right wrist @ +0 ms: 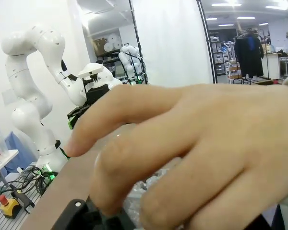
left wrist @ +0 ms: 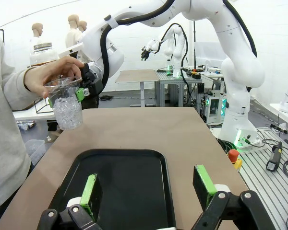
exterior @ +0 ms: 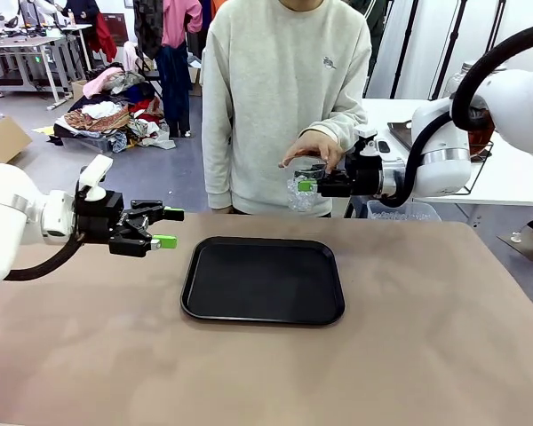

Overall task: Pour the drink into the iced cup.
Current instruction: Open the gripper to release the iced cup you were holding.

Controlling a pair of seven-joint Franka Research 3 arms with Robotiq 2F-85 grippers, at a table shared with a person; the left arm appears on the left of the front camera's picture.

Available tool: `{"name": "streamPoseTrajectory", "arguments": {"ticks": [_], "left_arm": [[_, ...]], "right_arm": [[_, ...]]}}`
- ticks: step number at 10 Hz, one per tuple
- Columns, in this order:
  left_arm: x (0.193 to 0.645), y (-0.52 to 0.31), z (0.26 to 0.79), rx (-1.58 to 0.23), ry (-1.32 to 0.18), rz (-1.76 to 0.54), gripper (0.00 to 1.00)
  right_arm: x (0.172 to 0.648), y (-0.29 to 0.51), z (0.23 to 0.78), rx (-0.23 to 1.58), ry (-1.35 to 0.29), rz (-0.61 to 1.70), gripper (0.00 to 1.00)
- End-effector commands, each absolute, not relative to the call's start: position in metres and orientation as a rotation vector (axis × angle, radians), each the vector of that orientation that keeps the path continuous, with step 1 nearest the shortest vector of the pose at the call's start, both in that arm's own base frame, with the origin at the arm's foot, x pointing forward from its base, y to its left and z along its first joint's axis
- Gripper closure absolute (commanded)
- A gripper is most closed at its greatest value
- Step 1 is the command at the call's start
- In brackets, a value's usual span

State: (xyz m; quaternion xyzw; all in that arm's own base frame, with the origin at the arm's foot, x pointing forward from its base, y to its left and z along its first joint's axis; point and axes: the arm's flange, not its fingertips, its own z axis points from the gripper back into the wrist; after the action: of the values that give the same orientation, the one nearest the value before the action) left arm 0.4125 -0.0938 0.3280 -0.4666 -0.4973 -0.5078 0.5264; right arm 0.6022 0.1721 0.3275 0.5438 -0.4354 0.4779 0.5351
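This was a robotics lab. Past the brown table [exterior: 444, 355], further white robot arms [left wrist: 170, 45] stood at other tables, cables trailed on the floor, and a red emergency-stop button [left wrist: 234, 155] sat at the right. Far left, clothes hung on racks [exterior: 173, 35] and lay heaped on the grey floor.

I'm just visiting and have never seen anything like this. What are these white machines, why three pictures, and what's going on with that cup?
They are two robot arms, each ending in a two-fingered gripper with green pads. One picture looks across the table from between the arms; the other two come from cameras on the wrists. A black tray lies on the table. The left gripper hangs open beside the tray, holding nothing. At the far edge, the right gripper is shut on a clear cup of ice, while a person's hand rests on the cup's top.
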Motion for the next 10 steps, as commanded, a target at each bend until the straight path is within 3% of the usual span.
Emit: {"name": "streamPoseTrajectory", "arguments": {"ticks": [1, 10], "left_arm": [[0.4106, -0.0936, 0.3294, -1.111, -1.2, -1.217, 0.0], [0.4106, -0.0936, 0.3294, -1.111, -1.2, -1.217, 0.0]], "right_arm": [[0.6107, 0.1768, 0.3343, 1.284, -1.003, 1.149, 0.3], [0.6096, 0.176, 0.3328, 1.277, -1.003, 1.151, 0.3]]}}
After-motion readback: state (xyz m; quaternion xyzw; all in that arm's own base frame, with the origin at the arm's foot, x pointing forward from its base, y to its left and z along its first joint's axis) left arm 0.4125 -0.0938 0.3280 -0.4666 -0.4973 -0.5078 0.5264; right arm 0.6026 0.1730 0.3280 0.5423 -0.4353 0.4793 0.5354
